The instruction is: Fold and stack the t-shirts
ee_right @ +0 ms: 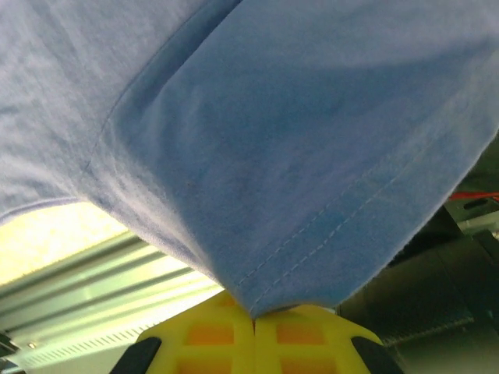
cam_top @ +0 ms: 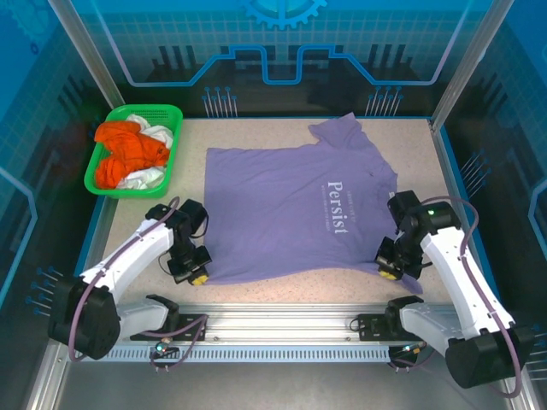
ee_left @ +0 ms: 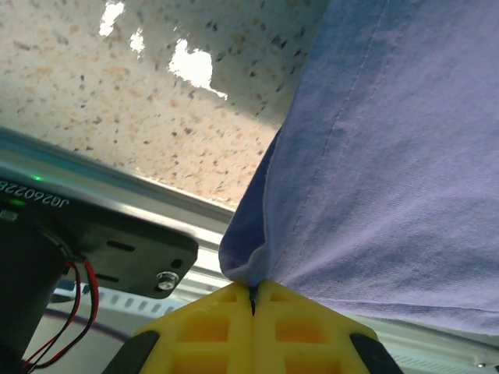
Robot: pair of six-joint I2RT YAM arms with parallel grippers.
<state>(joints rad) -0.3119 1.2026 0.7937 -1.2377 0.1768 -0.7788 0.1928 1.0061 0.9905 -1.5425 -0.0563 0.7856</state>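
A robotics lab test cell: blue translucent wall panels (cam_top: 282, 43) printed with gear and circuit graphics, on silver metal frame posts (cam_top: 85, 53), rise beyond the left gripper (cam_top: 197, 276) and right gripper (cam_top: 388, 274). A speckled beige tabletop (cam_top: 256, 132) lies beneath them and a slotted aluminium rail (cam_top: 282, 318) runs along its near edge.

I count one lavender-purple short-sleeved cloth t-shirt (cam_top: 282, 188) on the speckled table (cam_top: 256, 132), with one large white word (cam_top: 339, 207) printed on its chest. One green plastic mesh basket (cam_top: 177, 132) sits at the table's far left corner. Inside it I see one heap of bright orange cloth (cam_top: 128, 154) and two patches of white cloth (cam_top: 145, 178). They are bunched together, so I cannot tell how many separate shirts that makes. I have two white arms, my left arm (cam_top: 137, 248) and my right arm (cam_top: 453, 256). I also have two grippers near the table's near edge, my left gripper (cam_top: 198, 278) and my right gripper (cam_top: 388, 275). Each carries two yellow plastic fingers (ee_left: 210, 327), four in all.
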